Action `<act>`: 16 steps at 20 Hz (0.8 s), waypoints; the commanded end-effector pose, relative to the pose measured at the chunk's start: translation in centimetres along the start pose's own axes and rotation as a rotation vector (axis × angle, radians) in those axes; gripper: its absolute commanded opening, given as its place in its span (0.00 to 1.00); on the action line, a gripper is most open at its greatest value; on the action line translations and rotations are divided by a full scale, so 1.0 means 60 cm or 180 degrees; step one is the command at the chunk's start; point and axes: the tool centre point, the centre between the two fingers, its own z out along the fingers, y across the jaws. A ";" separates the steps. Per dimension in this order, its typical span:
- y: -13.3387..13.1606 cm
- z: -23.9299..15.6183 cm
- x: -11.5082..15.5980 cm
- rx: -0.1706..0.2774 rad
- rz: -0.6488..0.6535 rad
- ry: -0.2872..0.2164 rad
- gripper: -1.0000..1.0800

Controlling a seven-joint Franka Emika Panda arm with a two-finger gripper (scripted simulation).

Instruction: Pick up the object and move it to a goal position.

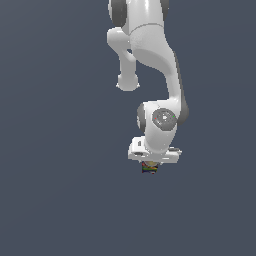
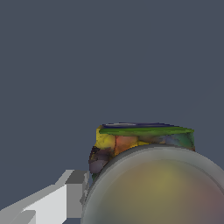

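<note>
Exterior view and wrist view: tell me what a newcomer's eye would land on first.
The white arm hangs down through the middle of the exterior view against flat grey. Directly under its gripper sits the tiny banded can. In the wrist view the can's round grey-tan top looms large.

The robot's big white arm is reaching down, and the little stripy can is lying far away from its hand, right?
Not quite. The white arm does reach down, but the little can isn't far away: the exterior view shows it tucked right under the gripper, and the wrist view shows its round top up close beside a finger.
</note>
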 end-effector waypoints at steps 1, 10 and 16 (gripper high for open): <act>-0.004 -0.009 0.002 0.0003 -0.0002 0.0007 0.00; -0.035 -0.089 0.017 0.0003 -0.0001 0.0009 0.00; -0.069 -0.172 0.034 0.0003 -0.0001 0.0009 0.00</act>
